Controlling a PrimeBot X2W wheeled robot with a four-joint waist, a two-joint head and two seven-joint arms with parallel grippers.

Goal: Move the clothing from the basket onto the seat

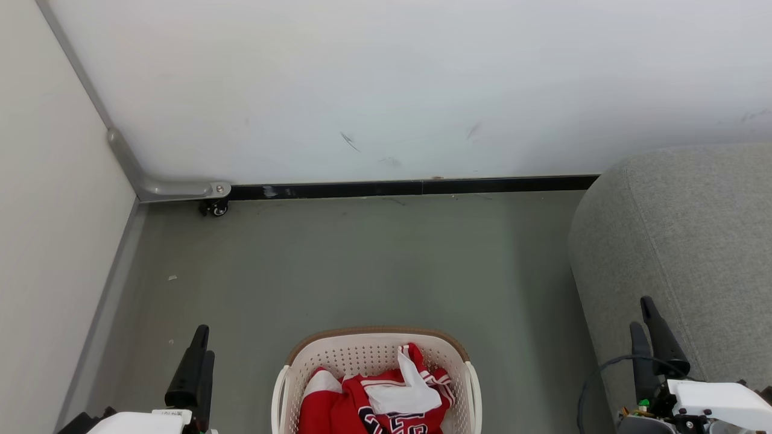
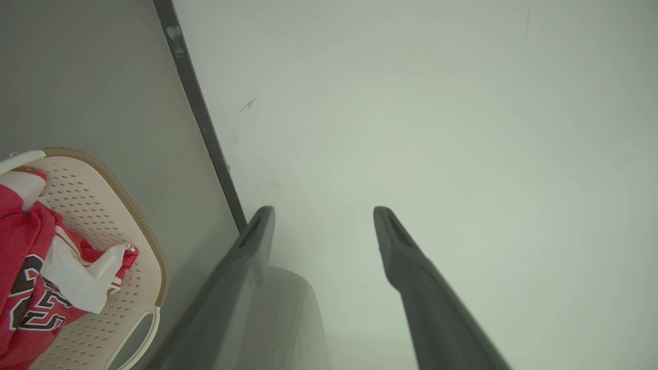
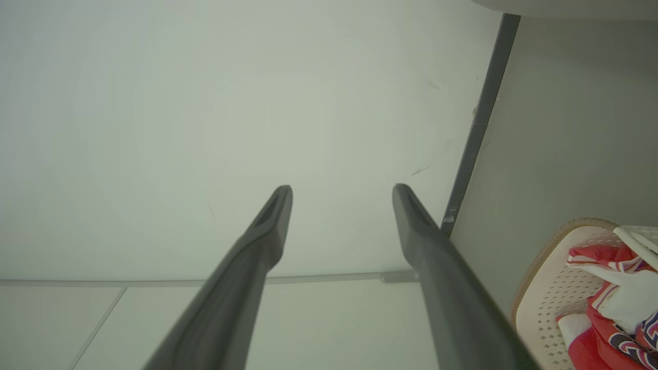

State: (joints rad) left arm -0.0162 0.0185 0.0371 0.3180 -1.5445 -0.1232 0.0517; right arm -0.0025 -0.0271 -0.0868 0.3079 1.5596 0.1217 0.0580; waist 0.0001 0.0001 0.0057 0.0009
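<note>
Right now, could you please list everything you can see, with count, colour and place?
clothing: one heap, red and white, in the basket
basket: one, cream with brown rim, on the floor ahead
seat: one, grey, right of the basket
wall: one, white, far side
skirting: one, black, along the wall's foot
caster: one, black, far left corner
left gripper: one, dark, open, lower left
right gripper: one, dark, open, lower right by the seat

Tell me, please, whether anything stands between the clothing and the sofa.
Nothing visible does. The clothing lies in the open basket, and only bare floor separates the basket from the sofa on the right.
</note>
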